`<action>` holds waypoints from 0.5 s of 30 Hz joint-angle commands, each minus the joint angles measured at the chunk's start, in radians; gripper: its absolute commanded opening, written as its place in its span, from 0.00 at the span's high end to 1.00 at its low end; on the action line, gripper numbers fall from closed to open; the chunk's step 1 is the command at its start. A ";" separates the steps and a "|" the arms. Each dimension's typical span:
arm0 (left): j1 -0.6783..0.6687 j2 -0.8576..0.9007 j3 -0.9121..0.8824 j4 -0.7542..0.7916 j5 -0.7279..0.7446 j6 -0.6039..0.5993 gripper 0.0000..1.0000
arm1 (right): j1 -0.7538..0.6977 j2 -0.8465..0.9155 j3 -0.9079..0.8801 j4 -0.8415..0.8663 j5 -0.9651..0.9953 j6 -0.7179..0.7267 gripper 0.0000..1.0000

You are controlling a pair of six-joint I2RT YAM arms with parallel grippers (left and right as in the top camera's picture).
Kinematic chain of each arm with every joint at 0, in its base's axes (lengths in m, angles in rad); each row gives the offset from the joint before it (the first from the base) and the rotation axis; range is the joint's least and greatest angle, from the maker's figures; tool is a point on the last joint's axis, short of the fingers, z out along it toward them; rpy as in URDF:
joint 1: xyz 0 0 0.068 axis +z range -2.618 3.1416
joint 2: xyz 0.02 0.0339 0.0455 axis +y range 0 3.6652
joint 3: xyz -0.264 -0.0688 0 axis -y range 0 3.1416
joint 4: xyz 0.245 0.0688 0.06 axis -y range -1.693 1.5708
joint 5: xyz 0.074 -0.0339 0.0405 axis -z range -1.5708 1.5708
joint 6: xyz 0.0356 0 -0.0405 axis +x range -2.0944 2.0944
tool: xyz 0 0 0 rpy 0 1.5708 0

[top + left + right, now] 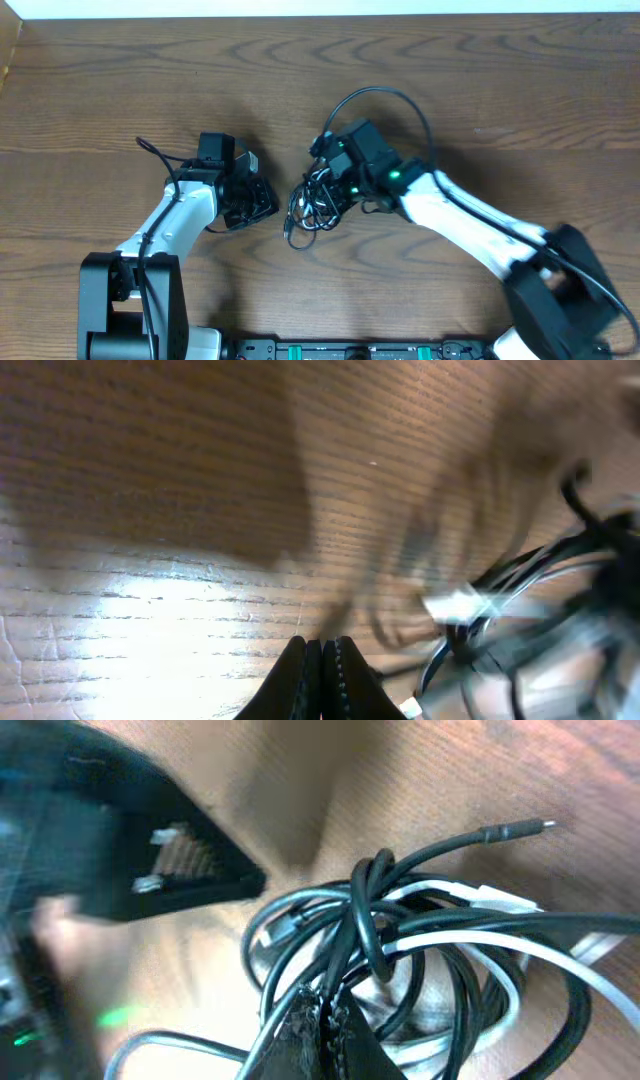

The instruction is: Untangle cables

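The cables [312, 208] hang in one tangled clump from my right gripper, above the wooden table, between the two arms. In the right wrist view the cables [440, 950] are black loops wound with one white cord [520, 952], and a small plug end [520, 828] sticks out to the upper right. My right gripper [326, 198] is in the clump. Its jaws [322, 1005] are shut, with a black strand running from a knot [368, 910] into the tips. My left gripper [272, 205] sits just left of the clump, shut and empty [322, 645]. The cables [530, 610] look blurred at its right.
A thick black arm wire [395, 98] arcs above the right wrist, and another [152, 152] trails by the left arm. The arm bases [350, 350] stand at the near edge. Bare wood [480, 60] stretches to the far edge.
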 commanded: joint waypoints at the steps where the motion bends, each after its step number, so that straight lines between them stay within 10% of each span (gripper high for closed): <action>1: -0.002 0.006 -0.006 -0.002 0.005 0.013 0.92 | 0.015 -0.091 0.006 -0.050 -0.081 -0.045 0.99; 15: 0.031 0.006 -0.006 -0.021 0.004 0.013 0.92 | -0.061 -0.156 -0.003 -0.053 -0.432 -0.129 0.99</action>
